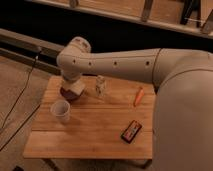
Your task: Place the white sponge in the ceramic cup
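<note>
The ceramic cup (pixel 61 110) stands upright on the left part of the wooden table (pixel 90 135); it is white, tapered and pale inside. My gripper (pixel 72 86) hangs from the wrist at the table's back left. It is just above the dark maroon bowl (pixel 70 93) and a little behind and to the right of the cup. The white sponge is held in my closed gripper.
A small clear glass (pixel 100 87) stands right of the bowl. An orange stick-shaped object (pixel 139 96) lies at the back right. A black rectangular object with red markings (pixel 131 131) lies at the front right. My large white arm covers the table's right side.
</note>
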